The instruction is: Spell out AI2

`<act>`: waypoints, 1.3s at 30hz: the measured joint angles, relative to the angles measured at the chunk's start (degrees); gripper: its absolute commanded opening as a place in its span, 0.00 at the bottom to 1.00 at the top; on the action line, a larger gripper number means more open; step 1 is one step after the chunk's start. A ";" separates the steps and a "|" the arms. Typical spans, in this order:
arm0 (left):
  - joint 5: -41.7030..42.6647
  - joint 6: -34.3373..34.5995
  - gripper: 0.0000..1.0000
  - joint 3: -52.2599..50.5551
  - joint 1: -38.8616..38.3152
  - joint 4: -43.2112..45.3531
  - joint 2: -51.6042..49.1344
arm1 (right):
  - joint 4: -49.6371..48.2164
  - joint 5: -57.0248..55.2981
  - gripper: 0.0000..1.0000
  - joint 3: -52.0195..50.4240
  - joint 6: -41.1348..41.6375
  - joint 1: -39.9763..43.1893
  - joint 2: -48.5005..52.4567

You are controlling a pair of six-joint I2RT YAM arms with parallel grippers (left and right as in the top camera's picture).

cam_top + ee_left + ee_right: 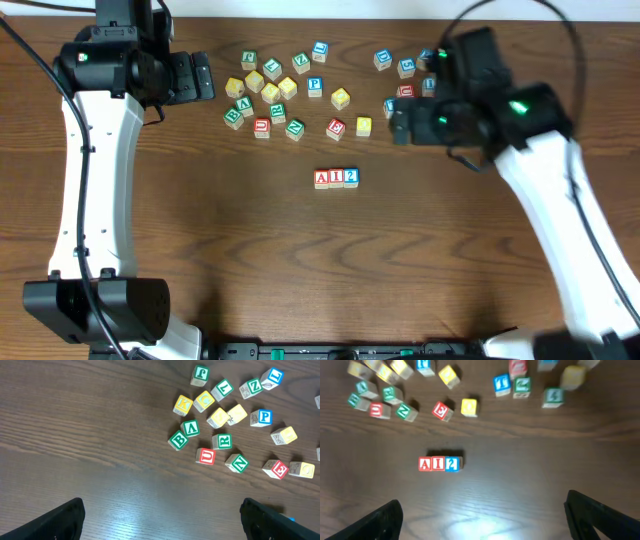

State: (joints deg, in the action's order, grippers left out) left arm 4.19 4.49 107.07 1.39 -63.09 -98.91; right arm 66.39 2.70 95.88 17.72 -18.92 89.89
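There's the right pincer [482, 504] hanging over the tabletop [535, 472], fingers spread wide, nothing between them. Just beyond it sits the row: red A cube [424, 464], red I cube [438, 463], blue 2 cube [451, 464], touching side by side. Farther out, loose cubes [440, 410] lie scattered. The left pincer [161, 507] gapes wide too, empty.
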 measured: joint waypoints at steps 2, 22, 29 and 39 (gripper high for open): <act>0.00 0.00 0.98 0.00 0.00 0.00 0.00 | 2.16 -1.27 0.99 0.07 -0.42 0.00 -4.31; 0.00 0.00 0.98 0.00 0.00 -0.02 0.00 | 4.50 -9.92 0.99 0.07 -1.51 0.07 -15.89; 0.00 0.00 0.98 0.00 0.00 -0.02 0.00 | -4.33 -11.58 0.99 -2.89 -3.56 3.41 -17.68; 0.00 0.00 0.98 0.00 0.00 -0.02 0.00 | -33.07 -7.98 0.99 -33.33 -8.68 13.16 -38.23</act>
State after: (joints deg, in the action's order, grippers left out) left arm 4.19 4.49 107.07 1.39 -63.11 -98.91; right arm 33.32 -5.28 62.54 9.04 -5.76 51.66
